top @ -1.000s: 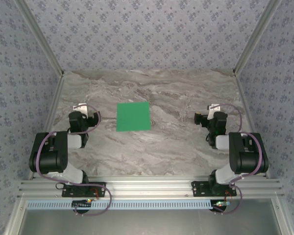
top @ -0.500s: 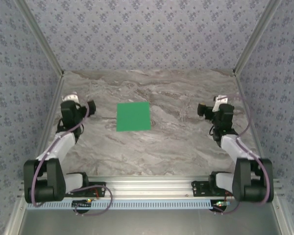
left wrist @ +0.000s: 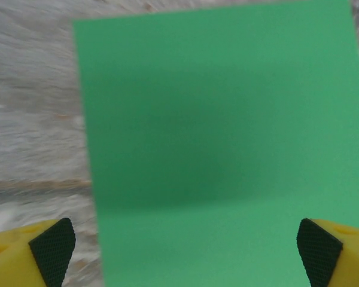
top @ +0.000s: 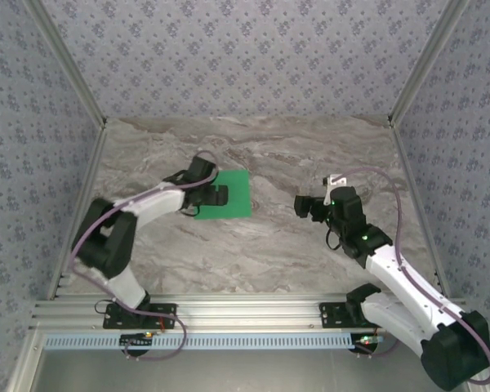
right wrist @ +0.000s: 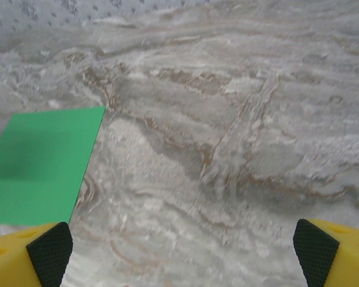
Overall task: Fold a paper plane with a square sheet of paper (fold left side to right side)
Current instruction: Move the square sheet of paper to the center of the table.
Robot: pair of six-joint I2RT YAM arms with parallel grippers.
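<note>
1. Lying flat and unfolded mid-table (top: 310,155), sheet (top: 235,194): first fold not started.
2. Left gripper (top: 219,196) over its left part, jaws wide, empty.
3. Right gripper (top: 302,206) well right of it, jaws wide, empty.
4. Next, likely: pinch the left edge and carry it to the right edge.

Left arm (top: 151,198) extended forward, left jaws spread wide (right jaws likewise); right arm (top: 392,265) angled inward.

Even, soft light; dim shadow on square sheet of paper (left wrist: 185,161); table (left wrist: 30,119) blurred.
</note>
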